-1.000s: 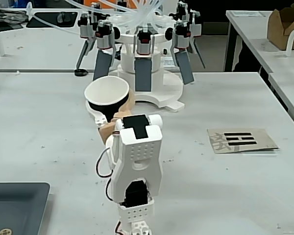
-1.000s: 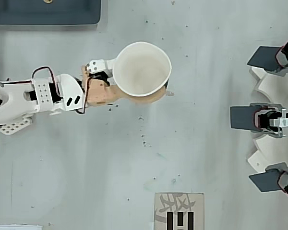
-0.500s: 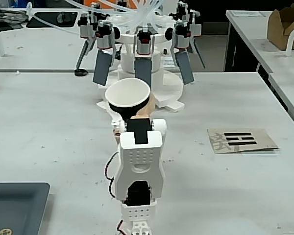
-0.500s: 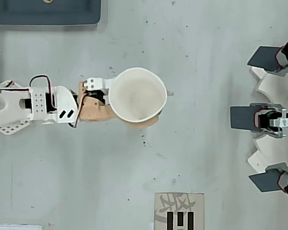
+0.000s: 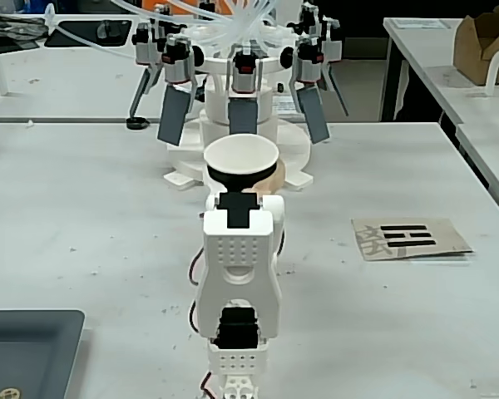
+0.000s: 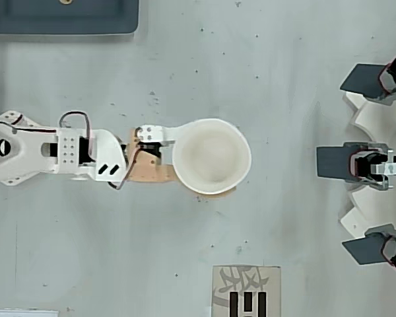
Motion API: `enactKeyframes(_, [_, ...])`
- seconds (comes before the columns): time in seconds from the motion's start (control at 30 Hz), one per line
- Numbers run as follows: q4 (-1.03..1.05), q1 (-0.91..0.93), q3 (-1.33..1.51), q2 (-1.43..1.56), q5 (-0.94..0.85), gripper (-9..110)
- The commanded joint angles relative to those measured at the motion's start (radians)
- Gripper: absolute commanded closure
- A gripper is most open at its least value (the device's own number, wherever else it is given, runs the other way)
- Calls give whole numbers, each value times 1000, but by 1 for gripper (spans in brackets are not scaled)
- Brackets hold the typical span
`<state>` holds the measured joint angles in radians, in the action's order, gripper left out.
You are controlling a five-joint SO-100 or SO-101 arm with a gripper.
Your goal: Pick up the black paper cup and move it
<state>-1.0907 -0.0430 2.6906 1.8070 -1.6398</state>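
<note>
The black paper cup (image 5: 241,158) sits at centre frame in the fixed view, upright, mouth open upward. Only a thin black band of its outer wall shows below the white rim; the arm (image 5: 238,274) in front covers the rest. In the overhead view the cup (image 6: 212,156) appears at centre as a white rim and white interior only; the black wall is not visible from above.

Gripper (image 6: 178,158): its fingertips lie under the cup rim in the overhead view and behind the arm body in the fixed view. One white finger reaches along the upper left edge of the cup, and a tan part shows at the lower left edge. Whether the fingers press on the cup wall cannot be determined. Whether the cup base rests on the table (image 6: 284,79) also cannot be determined.

A multi-limbed white device (image 5: 241,91) with grey paddles stands behind the cup at upper centre of the fixed view; in the overhead view it is cut off by the right edge. A dark tray (image 5: 25,353) is cut off at the lower left corner.

Writing: a cardboard sheet (image 5: 409,238) at right of the fixed view carries black horizontal bars and a grey character, not legible. In the overhead view the sheet (image 6: 245,290) is cut off by the bottom edge.
</note>
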Motion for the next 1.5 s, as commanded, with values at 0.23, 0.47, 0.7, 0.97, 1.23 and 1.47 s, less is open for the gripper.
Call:
enactKeyframes(0.23, [123, 21, -333, -121, 9, 88])
enactKeyframes(0.47, [173, 28, -446, -190, 17, 88])
enactKeyframes(0.7, [207, 28, -541, -255, 18, 87])
enactKeyframes(0.97, [244, 28, -617, -301, 18, 88])
enactKeyframes(1.23, [247, 28, -621, -308, 18, 88])
enactKeyframes(1.47, [247, 28, -621, -308, 17, 88])
